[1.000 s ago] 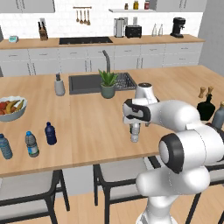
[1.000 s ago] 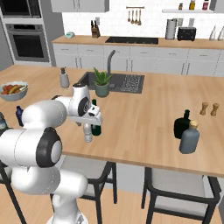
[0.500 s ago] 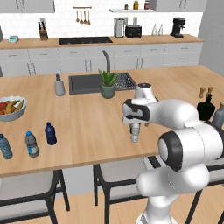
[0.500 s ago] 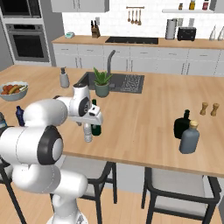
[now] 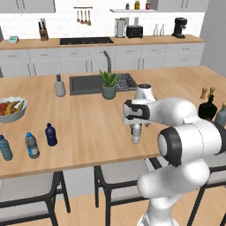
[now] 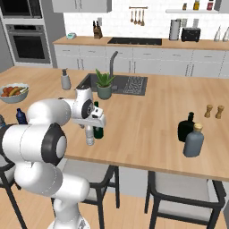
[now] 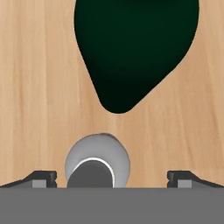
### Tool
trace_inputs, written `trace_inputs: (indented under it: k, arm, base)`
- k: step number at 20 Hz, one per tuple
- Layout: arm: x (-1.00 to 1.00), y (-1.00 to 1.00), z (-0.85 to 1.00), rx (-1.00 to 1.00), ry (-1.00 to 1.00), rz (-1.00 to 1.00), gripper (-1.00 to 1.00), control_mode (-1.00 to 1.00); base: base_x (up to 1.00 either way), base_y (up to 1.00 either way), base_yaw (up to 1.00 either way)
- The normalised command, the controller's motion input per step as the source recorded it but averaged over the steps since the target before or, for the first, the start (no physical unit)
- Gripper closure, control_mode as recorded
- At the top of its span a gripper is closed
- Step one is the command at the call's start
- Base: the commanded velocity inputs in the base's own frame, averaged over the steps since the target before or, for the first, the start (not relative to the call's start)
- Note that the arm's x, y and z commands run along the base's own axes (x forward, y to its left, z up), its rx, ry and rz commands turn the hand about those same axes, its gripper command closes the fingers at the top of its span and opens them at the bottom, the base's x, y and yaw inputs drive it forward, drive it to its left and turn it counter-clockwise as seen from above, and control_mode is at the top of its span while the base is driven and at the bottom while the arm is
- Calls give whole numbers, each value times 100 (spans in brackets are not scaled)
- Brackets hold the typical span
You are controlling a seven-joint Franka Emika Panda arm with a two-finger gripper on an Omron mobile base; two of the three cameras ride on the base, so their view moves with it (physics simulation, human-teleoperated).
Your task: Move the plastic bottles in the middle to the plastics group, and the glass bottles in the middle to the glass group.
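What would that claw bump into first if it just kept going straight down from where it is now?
Most likely the small clear bottle with the white cap, standing between the open gripper's fingertips. The dark green bottle is just beside it, out of line. Below lies the wooden counter.

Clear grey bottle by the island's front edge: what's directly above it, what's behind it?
Above the clear grey bottle: the open hand, fingers either side. Behind: the dark green bottle, its upper part covered by the hand.

kitchen; sink (image 5: 88, 84), oven (image 6: 29, 42), wooden island (image 6: 152, 120)
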Motion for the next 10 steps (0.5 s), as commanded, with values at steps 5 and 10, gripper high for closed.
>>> trace_inputs:
  k: [5, 10]
  arm:
    - [0, 0, -19, 0, -3, 0, -100, -100]
    - [0, 0, -7, 0, 0, 0, -100, -100]
  base:
    - [0, 0, 0]
    - [0, 0, 0]
